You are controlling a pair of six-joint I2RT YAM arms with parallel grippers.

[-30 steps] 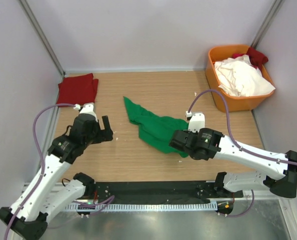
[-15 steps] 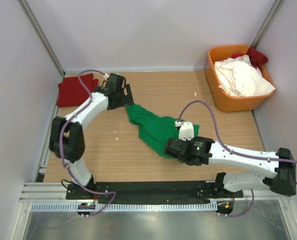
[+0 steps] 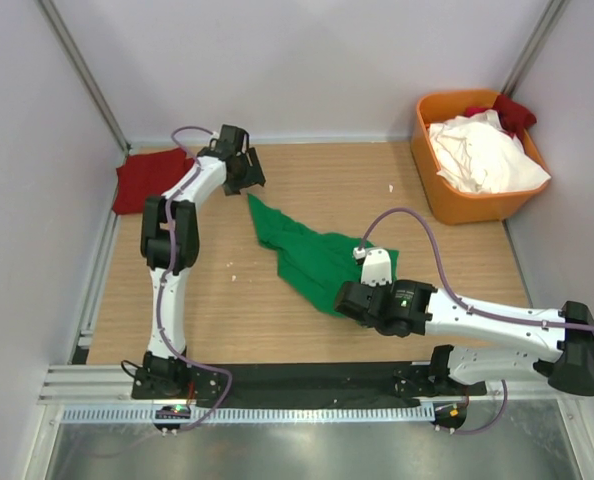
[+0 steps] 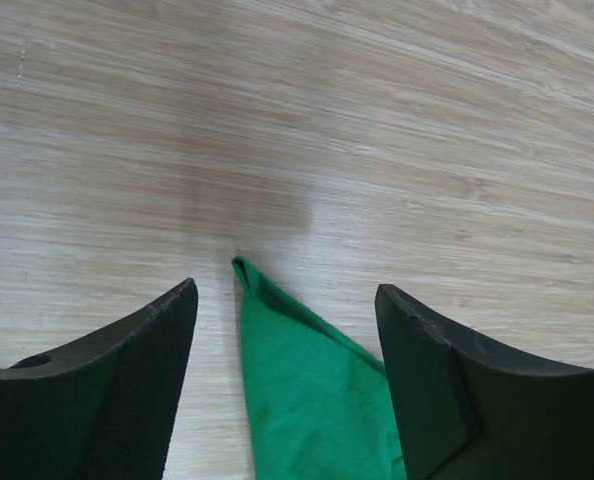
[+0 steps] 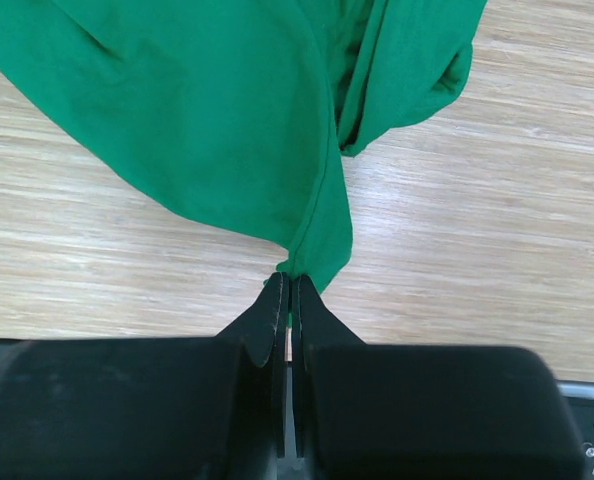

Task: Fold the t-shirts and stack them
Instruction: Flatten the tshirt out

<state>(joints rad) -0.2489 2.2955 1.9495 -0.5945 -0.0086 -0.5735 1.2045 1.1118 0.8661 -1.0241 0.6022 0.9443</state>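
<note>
One arm at each end of the green t-shirt (image 3: pixel 312 255) on the wooden surface (image 3: pixel 317 170).
The right pincer (image 5: pixel 286 285) is clenched on the shirt's near edge, with cloth bunched into its closed tips. The left pincer (image 4: pixel 285 290) hangs with its fingers spread wide on either side of the shirt's pointed far corner (whether they touch the cloth I can't tell from here). The shirt lies crumpled mid-surface. A folded dark red t-shirt (image 3: pixel 142 180) sits in the far left corner. The white t-shirts (image 3: pixel 482 155) and a red one (image 3: pixel 512 112) fill the orange bin (image 3: pixel 472 207) at far right.
</note>
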